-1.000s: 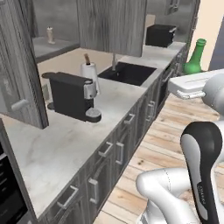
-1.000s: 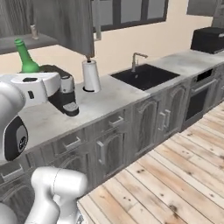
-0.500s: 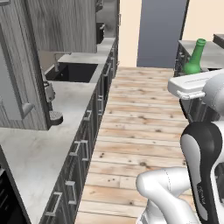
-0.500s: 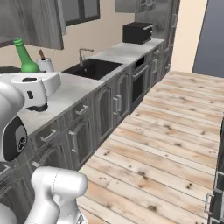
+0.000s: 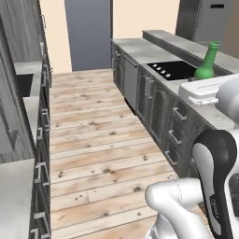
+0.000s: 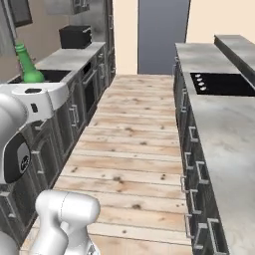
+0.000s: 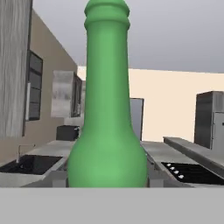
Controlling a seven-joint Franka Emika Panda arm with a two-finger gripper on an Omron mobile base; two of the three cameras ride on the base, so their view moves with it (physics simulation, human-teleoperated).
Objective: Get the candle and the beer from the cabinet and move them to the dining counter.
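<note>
The beer (image 7: 107, 131), a slim green bottle, stands upright in my gripper (image 7: 107, 177), which is shut on its lower body. In the left base view the beer (image 5: 208, 60) sticks up above my white hand, with the gripper (image 5: 204, 78) just under it. From the other side the beer (image 6: 27, 64) rises at the upper left over the gripper (image 6: 32, 82). The dining counter (image 6: 219, 129), a long marble-topped island, runs along the right. The cabinet door (image 5: 8, 116) edges the left. The candle is out of view.
A black cooktop (image 6: 221, 83) is set into the island, with a raised ledge (image 5: 186, 44) behind it. The wall counter with a sink (image 5: 25, 84) and a black microwave (image 6: 74, 36) lines the other side. A wood-floor aisle (image 6: 134, 134) runs between them to a grey doorway (image 5: 88, 32).
The whole picture has swung: the base has turned away from the wall counter with the coffee machine and sink toward the aisle and the island. The bottle stays in the gripper.
</note>
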